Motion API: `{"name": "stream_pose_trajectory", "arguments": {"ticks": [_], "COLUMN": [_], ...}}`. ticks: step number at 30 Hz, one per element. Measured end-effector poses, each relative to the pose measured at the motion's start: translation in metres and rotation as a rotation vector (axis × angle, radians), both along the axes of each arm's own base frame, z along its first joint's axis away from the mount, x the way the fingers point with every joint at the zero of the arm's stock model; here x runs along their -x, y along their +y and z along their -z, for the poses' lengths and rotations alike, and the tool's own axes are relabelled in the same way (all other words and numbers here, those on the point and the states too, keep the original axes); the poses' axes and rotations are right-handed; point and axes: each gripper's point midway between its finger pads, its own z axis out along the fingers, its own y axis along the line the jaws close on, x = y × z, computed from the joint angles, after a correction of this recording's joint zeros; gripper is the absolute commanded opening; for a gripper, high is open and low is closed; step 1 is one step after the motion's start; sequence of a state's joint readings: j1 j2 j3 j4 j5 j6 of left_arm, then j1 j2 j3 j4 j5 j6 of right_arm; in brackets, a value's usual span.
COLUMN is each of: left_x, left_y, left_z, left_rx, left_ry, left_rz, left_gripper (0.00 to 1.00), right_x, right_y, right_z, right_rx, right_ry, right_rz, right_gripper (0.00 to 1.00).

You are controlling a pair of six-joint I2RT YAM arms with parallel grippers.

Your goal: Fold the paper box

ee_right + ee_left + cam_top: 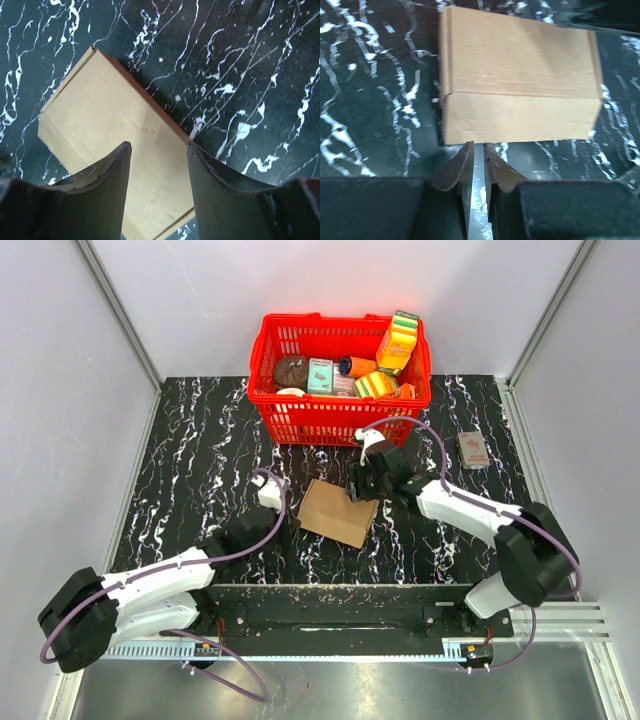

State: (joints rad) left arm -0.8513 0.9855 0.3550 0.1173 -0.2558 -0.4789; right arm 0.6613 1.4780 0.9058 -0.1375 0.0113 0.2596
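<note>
The paper box (337,512) lies closed on the bench (200,440), before a red basket (300,420) of assorted packaged goods. Left pincer (479,147) nearly closed, empty. Right pincer (159,150) open above the box, holding nothing.

Red basket (340,405) walls off the paper box (336,511) behind.

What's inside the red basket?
The red basket holds small colourful boxes, a round brown thing and other small packs. Whatever lies underneath them is covered.
</note>
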Motion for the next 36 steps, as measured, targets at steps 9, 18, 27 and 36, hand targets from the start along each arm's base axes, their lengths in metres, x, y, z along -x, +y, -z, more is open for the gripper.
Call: {"name": "stream_pose_trajectory", "arguments": {"ticks": [9, 18, 27, 36], "left_x": [0.004, 0.012, 0.002, 0.0], "left_y": [-0.04, -0.05, -0.067, -0.072], "left_z": [-0.001, 0.043, 0.036, 0.043], "left_rx": [0.094, 0.025, 0.047, 0.035], "left_ry": [-0.005, 0.092, 0.075, 0.085], "left_rz": [0.16, 0.213, 0.233, 0.241], "left_gripper": [0.03, 0.0, 0.0, 0.0], "right_x": [-0.041, -0.053, -0.058, -0.054], "right_y": [-0.004, -0.007, -0.005, -0.001], "right_z": [0.018, 0.035, 0.045, 0.05], "right_rx": [0.022, 0.061, 0.076, 0.065], "right_ry": [-0.009, 0.007, 0.018, 0.04], "right_rz": [0.066, 0.111, 0.115, 0.091], "right_gripper": [0.4, 0.36, 0.36, 0.35]}}
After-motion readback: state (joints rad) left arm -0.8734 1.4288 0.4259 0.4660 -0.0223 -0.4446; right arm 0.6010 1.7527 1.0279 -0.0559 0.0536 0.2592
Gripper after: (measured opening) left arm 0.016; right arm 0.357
